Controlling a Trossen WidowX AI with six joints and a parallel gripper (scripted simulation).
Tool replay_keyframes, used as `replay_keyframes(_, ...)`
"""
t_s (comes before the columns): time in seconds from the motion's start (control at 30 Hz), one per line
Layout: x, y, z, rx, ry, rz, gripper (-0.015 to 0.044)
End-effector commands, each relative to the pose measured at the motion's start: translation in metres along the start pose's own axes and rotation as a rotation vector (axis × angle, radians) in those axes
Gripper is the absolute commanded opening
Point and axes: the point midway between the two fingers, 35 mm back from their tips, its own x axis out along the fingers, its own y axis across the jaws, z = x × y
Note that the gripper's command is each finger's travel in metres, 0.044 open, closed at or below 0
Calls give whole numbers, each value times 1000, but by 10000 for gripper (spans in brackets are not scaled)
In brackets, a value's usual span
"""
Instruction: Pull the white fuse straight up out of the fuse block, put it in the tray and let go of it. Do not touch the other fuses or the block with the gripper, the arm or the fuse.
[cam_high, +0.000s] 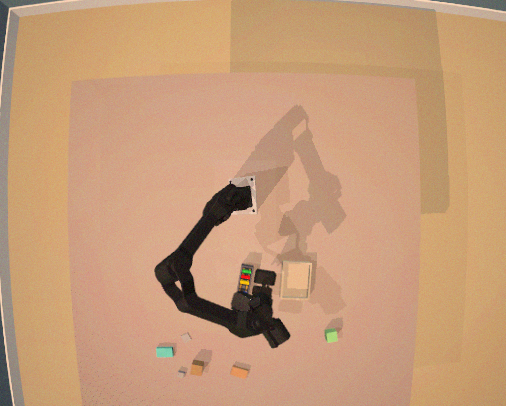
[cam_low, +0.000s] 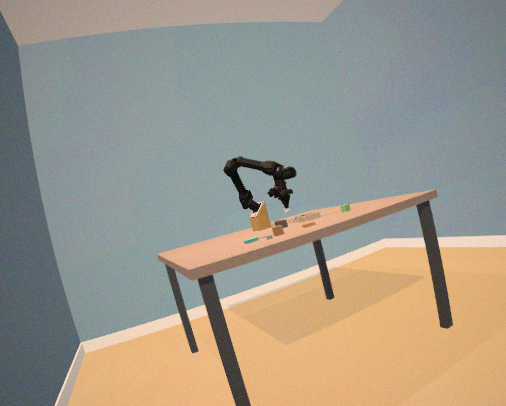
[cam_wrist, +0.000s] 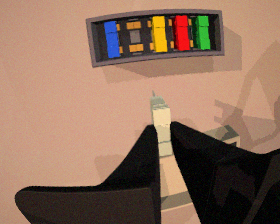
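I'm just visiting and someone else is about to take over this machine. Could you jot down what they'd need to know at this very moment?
Hand: shut on the white fuse, which hangs between the fingers, clear of the block.
Fuse block: on the table, with the blue fuse, yellow fuse, red fuse and green fuse seated; the slot between blue and yellow is vacant.
Tray: beside the block, nothing in it.
Done: white fuse pulled out and lifted away.
Left: carry it over the tray, lower it, let go, without brushing the block or other fuses.

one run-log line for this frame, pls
phase: carry | pincer: shut on white fuse | fuse: out of fuse block, raised | slot between blue and yellow: vacant | tray: no fuse inside | release: pending
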Motion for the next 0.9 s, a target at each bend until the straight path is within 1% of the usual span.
replay_keyframes(0.0,-3,-3,-26,5,11,3,0)
replay_keyframes(0.57,0,-44,-119,9,4,3,0)
replay_keyframes(0.87,5,-46,-122,9,3,3,0)
